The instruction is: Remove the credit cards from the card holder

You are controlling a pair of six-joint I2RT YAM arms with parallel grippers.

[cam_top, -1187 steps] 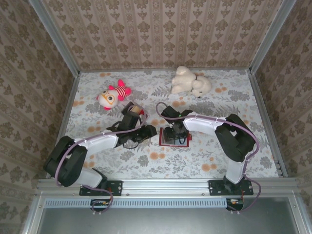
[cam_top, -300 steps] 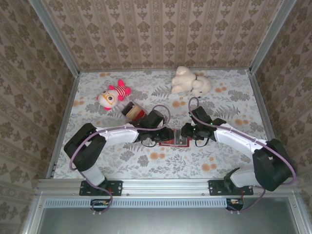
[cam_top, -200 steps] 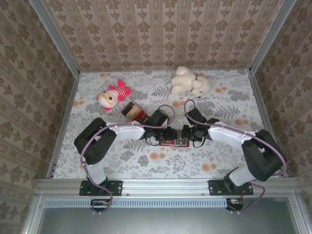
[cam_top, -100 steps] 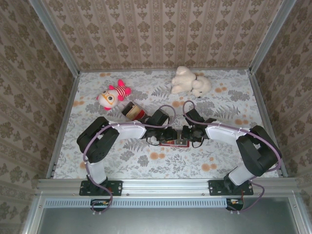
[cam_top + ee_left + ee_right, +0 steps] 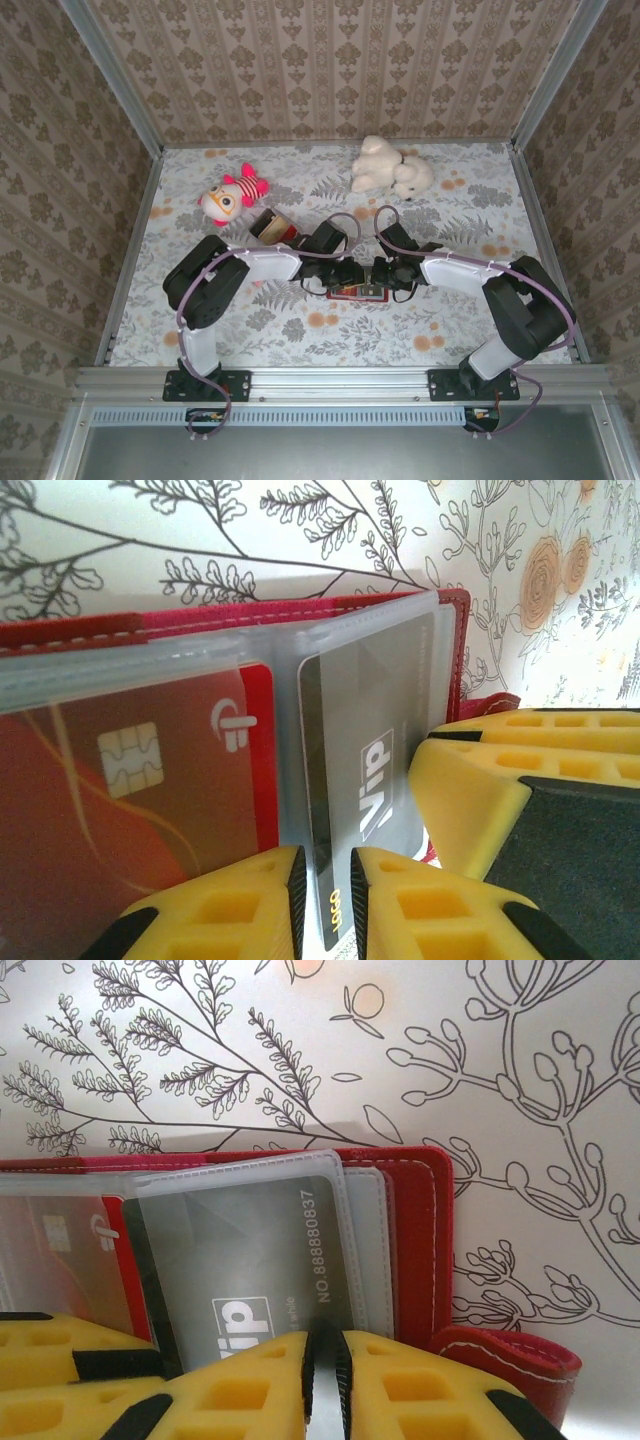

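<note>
From above, the left pincer point(image 5: 347, 283) and right pincer point(image 5: 383, 280) meet tip to tip over the card holder point(image 5: 360, 294), which lies open on the floral table point(image 5: 450, 330) directly beneath and between them. Coming in from opposite sides probably lets one arm pin the holder while the other works a card loose.

In the left wrist view, the left pincer point(image 5: 327, 860) has its jaws drawn close, a slim gap remaining. The grey card point(image 5: 370, 740) runs through that gap and on ahead of the tips. I cannot tell whether it is pinched. A red card point(image 5: 150, 780) with a chip sits beyond the left finger, inside a frosted sleeve. A yellow finger point(image 5: 470, 800) of the other arm rests just beside the right finger, at the holder's edge.

In the right wrist view, the right pincer point(image 5: 325, 1345) is only part shut, and it seems to hold the grey card. The grey card's lower edge meets its tips. The card shows "vip" and a number, and it is partly clear of its pocket. The holder is red, stitched and thin.
</note>
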